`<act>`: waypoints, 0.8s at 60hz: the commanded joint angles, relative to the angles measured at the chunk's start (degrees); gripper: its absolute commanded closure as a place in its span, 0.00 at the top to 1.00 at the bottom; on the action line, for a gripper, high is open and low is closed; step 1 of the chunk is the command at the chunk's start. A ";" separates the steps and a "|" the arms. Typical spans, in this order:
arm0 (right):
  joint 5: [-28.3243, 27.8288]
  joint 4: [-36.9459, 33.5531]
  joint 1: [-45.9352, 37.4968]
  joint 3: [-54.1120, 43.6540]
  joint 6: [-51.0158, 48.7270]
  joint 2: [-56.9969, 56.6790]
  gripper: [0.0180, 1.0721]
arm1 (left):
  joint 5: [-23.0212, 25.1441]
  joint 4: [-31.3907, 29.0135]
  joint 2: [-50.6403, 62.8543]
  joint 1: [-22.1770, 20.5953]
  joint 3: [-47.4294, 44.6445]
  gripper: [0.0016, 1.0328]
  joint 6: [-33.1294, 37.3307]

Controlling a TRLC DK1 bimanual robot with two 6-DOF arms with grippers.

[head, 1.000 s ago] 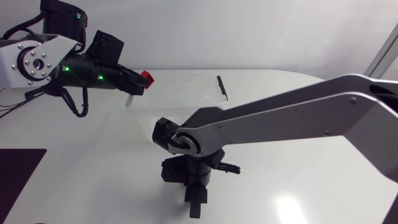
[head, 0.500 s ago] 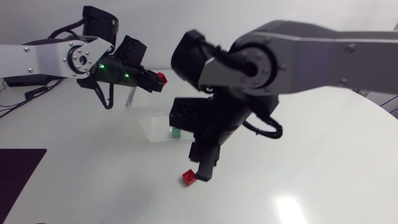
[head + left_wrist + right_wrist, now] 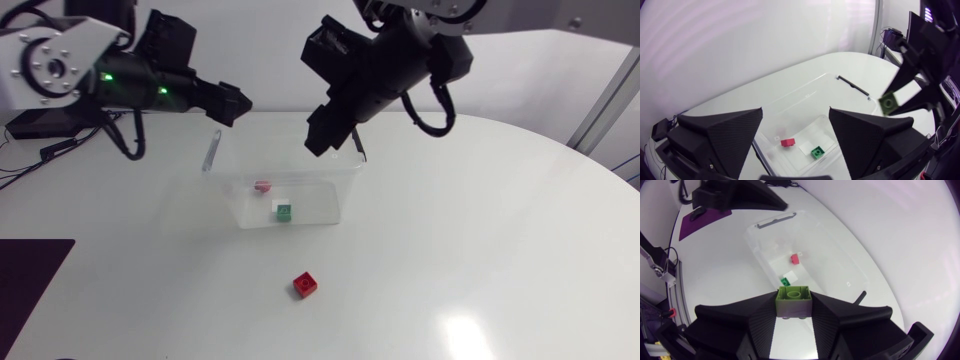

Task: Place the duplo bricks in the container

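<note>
A clear plastic container point(image 3: 300, 190) stands mid-table. Inside it lie a red brick point(image 3: 263, 185) and a dark green brick point(image 3: 284, 211). Another red brick point(image 3: 306, 285) sits on the table in front of the container. My left gripper point(image 3: 237, 105) hangs open and empty above the container's far left corner. In the left wrist view, the left gripper point(image 3: 796, 111) looks down on the red brick point(image 3: 787, 142) and the green brick point(image 3: 817, 152). My right gripper point(image 3: 318, 135) hovers near the container's right end, shut on a light green brick point(image 3: 793, 299); that light green brick point(image 3: 888, 102) shows in the left wrist view too.
A black handle or latch point(image 3: 356, 140) sits on the container's far right rim, and a grey one point(image 3: 210, 152) on its left end. A dark mat point(image 3: 30, 275) lies at the table's left edge. Open tabletop stretches to the right and front.
My left gripper opened and its red brick dropped into the container. My right arm rose from the table near the loose red brick to hover near the container's right end.
</note>
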 commanded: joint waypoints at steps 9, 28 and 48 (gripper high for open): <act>1.41 5.57 -1.82 4.76 4.66 8.35 0.31 | 3.26 -5.02 -9.36 -3.01 -12.39 0.93 3.59; 2.64 9.18 -4.28 8.62 6.86 15.47 0.50 | 3.44 -0.18 -8.74 -13.12 -26.62 0.93 7.02; 2.90 9.18 -6.91 2.03 9.85 3.78 0.91 | 1.06 2.98 4.35 -19.63 -24.87 0.90 4.03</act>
